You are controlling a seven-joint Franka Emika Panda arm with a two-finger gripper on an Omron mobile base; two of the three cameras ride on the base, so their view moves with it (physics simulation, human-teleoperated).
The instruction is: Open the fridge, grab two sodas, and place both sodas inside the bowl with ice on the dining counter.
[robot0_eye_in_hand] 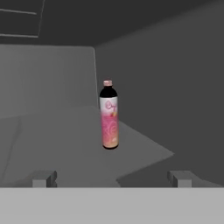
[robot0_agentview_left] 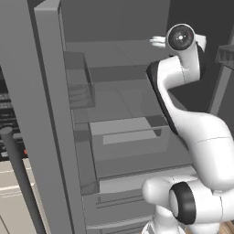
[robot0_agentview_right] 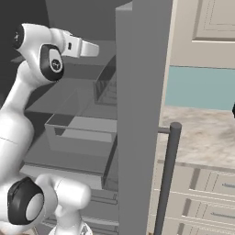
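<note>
Fridge: the grey fridge stands with its doors swung open, both base views looking straight into the grey interior of shelves and bins
Left door: its edge fills the left side of the left base view, the long dark bar handle running down in front
Right door: the same story in the right base view, door edge up the middle, bar handle rising beside the cream drawers
Arm: the white arm reaches up and into the upper part of the fridge, wrist pointing inward
Gripper: the gripper faces along a grey shelf, fingers spread wide, one fingertip low left and the other low right, nothing between them
Pink soda: the pink soda stands upright on the shelf, dark neck, pale cap, centred ahead of the gripper and well apart from the fingers
Position: the bottle sits near the back corner, close to the right inner wall
Contact: none, the bottle stands free
</note>
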